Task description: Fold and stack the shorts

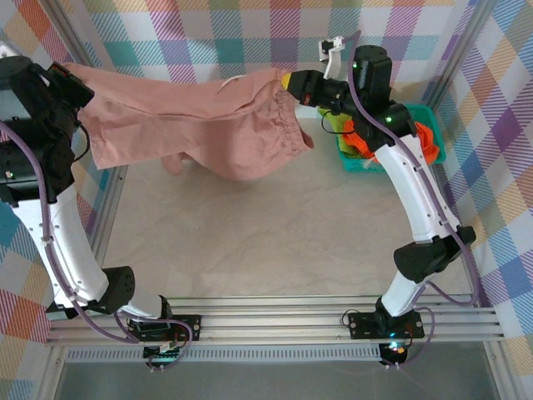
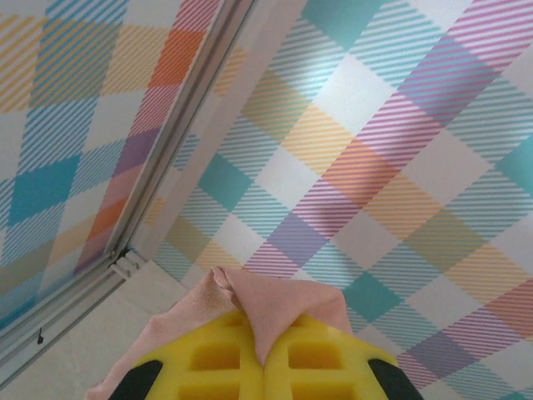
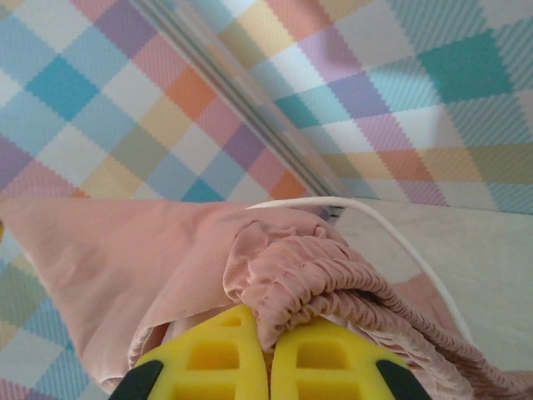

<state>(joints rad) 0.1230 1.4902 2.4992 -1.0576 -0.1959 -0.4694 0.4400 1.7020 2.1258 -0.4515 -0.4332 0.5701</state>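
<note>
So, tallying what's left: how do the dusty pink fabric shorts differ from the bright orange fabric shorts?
The dusty pink shorts hang spread wide between left gripper and right gripper; the bright orange shorts lie bunched in the teal mesh basket. Pink is gripped, orange is not. Both are unfolded.

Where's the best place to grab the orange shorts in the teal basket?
Probably pinch the topmost bunched fold of the orange shorts, coming straight down from above. They lie crumpled in the teal basket, whose walls would likely block a sideways approach; no waistband shows clearly.

Plaid walls (image 1: 250,33), beige tabletop (image 1: 266,233)
</note>
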